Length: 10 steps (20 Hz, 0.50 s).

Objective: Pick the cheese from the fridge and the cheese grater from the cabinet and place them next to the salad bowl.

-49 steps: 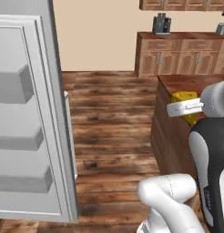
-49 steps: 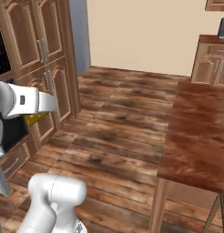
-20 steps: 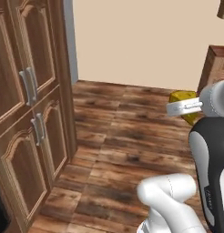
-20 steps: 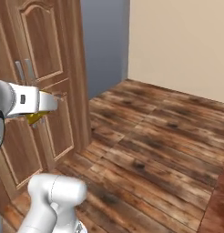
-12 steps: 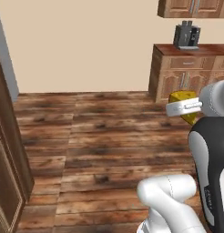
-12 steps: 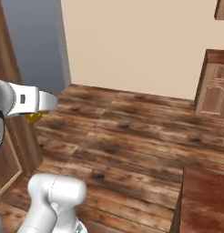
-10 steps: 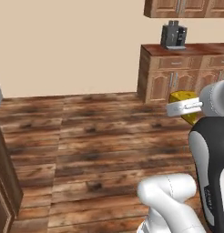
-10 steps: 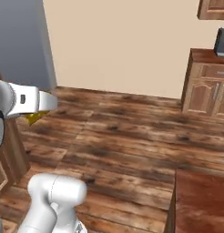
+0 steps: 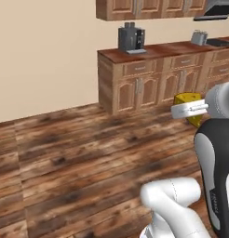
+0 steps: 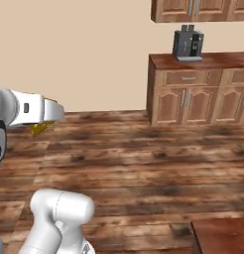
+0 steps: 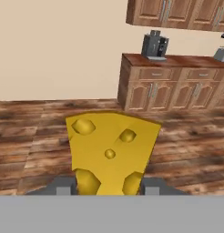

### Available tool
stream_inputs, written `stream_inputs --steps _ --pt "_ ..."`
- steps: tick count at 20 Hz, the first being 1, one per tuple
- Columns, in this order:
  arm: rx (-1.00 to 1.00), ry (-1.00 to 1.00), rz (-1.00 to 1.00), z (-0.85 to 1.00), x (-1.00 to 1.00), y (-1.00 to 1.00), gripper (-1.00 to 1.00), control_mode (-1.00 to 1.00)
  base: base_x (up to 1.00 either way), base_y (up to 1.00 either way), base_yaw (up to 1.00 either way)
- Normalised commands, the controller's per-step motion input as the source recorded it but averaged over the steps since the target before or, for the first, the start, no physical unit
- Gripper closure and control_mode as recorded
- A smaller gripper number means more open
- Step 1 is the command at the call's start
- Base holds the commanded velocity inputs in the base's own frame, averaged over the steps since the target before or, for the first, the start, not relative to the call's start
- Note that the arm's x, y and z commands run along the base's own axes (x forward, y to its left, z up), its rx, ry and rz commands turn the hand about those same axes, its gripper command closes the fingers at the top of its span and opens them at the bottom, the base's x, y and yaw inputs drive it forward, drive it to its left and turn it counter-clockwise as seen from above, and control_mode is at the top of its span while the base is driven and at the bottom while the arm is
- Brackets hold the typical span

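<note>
The cheese point(image 11: 109, 152) (a yellow wedge with holes) sits clamped between the jaws of the gripper point(image 11: 107, 186), carried well above the wooden floor point(image 9: 79, 158). Far right stands a counter point(image 10: 203, 62) bearing a coffee machine point(image 10: 188, 43).
</note>
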Motion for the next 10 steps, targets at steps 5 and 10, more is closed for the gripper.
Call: stream_inputs --steps 5,10 --pt "0.0 0.0 0.0 0.0 0.0 0.0 1.0 1.0 1.0 0.93 -0.52" --pt "0.0 0.0 0.0 0.0 0.0 0.0 1.0 1.0 1.0 0.9 -0.57"
